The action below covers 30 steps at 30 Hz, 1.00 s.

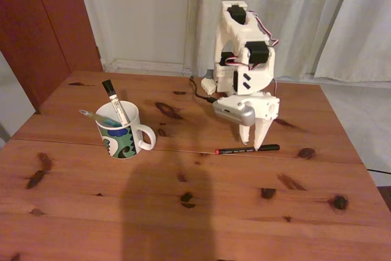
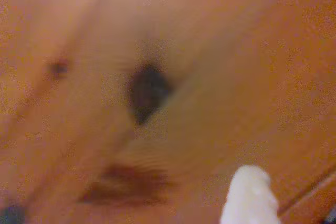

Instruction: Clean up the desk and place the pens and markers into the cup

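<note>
Fixed view: my gripper pointed down over the table, fingers slightly apart, tips just above the thin black pen, which lay flat and crosswise, red end to the left. Nothing was clamped yet as far as I could tell; contact with the pen was unclear.

Risks from here, my judgement: the pen was slim and flat on the wood, so closing too high would miss it, and closing off-centre could roll it or flick it away. Held by one end, it could swing and hit the rim on the way in.

The cup stood well apart to the left, handle facing right. It held the white marker, black cap up, and the green-teal pen, leaning left.

Wrist view was blurred: wood grain, a dark knot, one white fingertip at the bottom right.
</note>
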### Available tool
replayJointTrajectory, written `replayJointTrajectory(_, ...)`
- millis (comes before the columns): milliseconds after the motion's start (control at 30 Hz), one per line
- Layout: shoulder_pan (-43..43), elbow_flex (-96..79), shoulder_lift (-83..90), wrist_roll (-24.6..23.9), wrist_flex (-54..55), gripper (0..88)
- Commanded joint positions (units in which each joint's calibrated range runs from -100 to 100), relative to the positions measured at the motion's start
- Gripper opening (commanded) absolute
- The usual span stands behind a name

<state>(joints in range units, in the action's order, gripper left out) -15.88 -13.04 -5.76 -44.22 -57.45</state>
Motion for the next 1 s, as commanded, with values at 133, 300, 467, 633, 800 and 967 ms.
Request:
replayJointTrajectory(133,0.16,-3.56,0.34,0.33,0.03,17.4)
replayJointTrajectory(300,1.12,-6.89,0.34,1.85,0.28,17.4)
replayJointTrajectory(467,2.17,-10.23,0.34,3.16,0.63,17.3)
replayJointTrajectory(633,4.18,-9.69,0.18,3.52,0.63,17.3)
replayJointTrajectory(800,5.46,-8.97,-1.06,4.68,2.61,17.3)
replayJointTrajectory(967,5.46,-5.54,-3.79,3.73,4.58,17.3)
